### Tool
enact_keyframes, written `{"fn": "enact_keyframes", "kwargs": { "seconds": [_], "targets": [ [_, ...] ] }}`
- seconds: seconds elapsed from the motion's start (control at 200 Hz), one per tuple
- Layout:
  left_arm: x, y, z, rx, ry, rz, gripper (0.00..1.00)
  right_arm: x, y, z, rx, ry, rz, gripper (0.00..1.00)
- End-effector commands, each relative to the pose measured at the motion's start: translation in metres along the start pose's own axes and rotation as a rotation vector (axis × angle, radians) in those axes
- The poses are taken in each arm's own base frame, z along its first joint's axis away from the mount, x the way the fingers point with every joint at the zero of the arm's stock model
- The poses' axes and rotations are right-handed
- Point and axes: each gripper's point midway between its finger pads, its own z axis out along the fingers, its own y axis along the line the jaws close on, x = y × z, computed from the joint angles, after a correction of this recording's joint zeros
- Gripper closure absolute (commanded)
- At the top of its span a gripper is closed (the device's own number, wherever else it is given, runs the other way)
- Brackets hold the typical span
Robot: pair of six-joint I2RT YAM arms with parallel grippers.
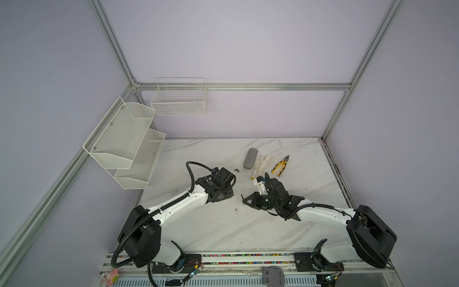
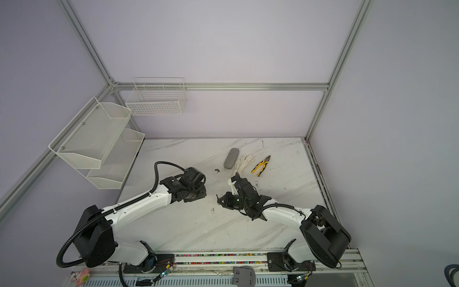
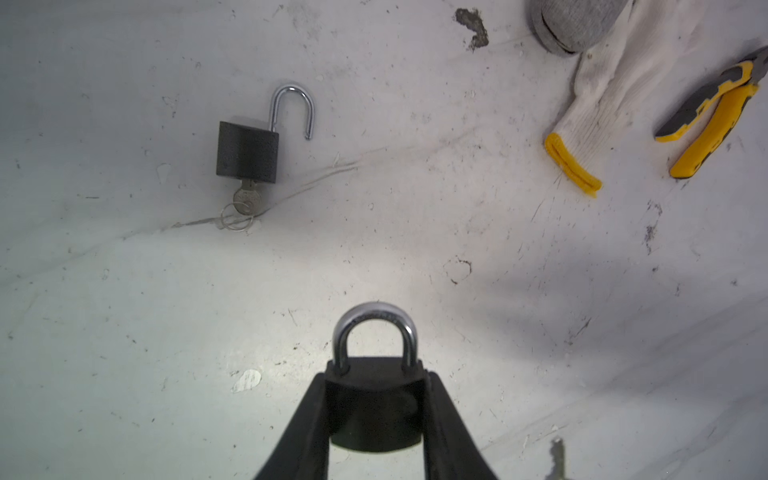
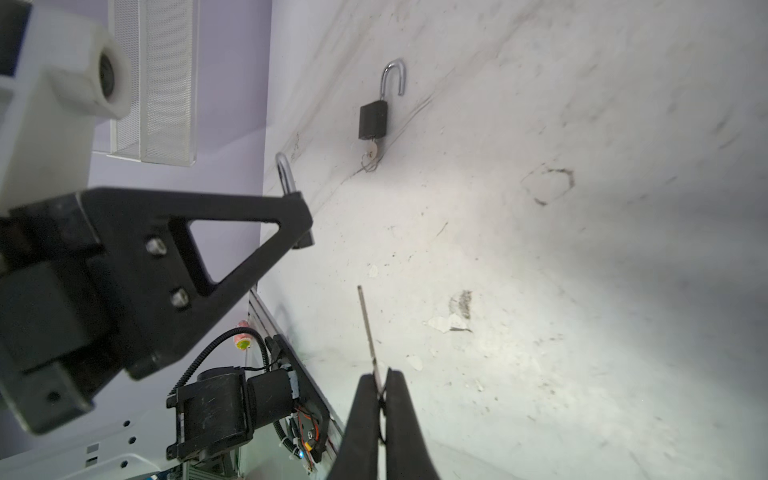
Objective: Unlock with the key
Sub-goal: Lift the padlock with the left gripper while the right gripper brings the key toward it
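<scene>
- Done: black padlock (image 3: 248,151), chrome shackle sprung, own key (image 3: 245,200) seated.
- Outstanding: second black padlock (image 3: 376,368), shackle closed, clamped in left gripper (image 3: 377,384).
- Pinched in right gripper (image 4: 380,377): thin silver key (image 4: 367,328), uninserted.

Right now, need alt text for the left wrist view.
The left gripper clamps a black padlock, its shackle shut. On the marble table beyond lies a second black padlock with its shackle swung open and a key in its keyhole; a white glove, yellow-handled pliers and a grey case lie off to one side.
</scene>
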Motion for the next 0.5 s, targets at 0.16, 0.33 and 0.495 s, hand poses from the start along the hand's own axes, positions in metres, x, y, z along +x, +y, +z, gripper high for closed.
{"fn": "enact_keyframes", "kwargs": {
  "seconds": [0.16,0.33,0.495],
  "targets": [
    [-0.022,-0.014,-0.002,0.025,-0.024,-0.08,1.0,0.013,0.034,0.032,-0.155,-0.081,0.153,1.0],
    [-0.027,-0.012,-0.002,-0.009,-0.034,-0.084,1.0,0.015,0.044,0.044,-0.196,-0.09,0.166,1.0],
    [-0.031,-0.011,-0.005,-0.012,-0.053,-0.092,1.0,0.016,0.044,0.051,-0.214,-0.091,0.18,1.0]
  ]
}}
